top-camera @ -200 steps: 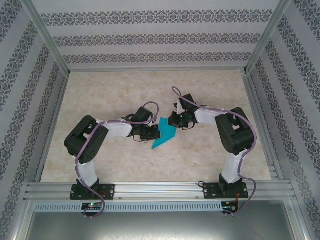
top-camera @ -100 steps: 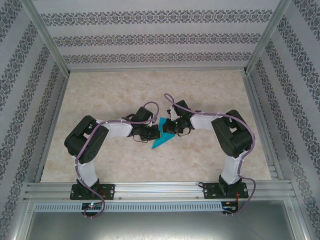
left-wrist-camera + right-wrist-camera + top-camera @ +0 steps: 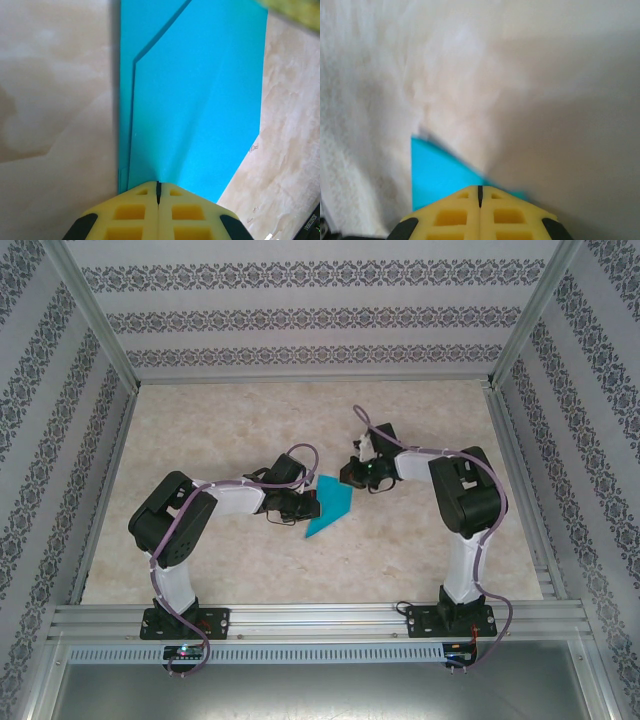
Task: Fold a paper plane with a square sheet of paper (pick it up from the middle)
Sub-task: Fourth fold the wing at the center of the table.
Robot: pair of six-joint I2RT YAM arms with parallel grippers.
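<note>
Hiding paper (image 3: 195, 100) edge, seemingly: left claw (image 3: 158, 186).

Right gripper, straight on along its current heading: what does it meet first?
Right gripper, jaws shut, points at the teal paper just past its tips; that likely comes first, then the table. Whether they already touch is unclear.

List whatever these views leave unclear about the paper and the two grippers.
Top external: the teal paper is too small to show its folds; the left gripper covers its left edge.
Left wrist: the paper's far end is cut off by the top edge; its near end sits behind the shut gripper.
Right wrist: blurred; the right gripper hides part of the paper, so contact cannot be told.
</note>
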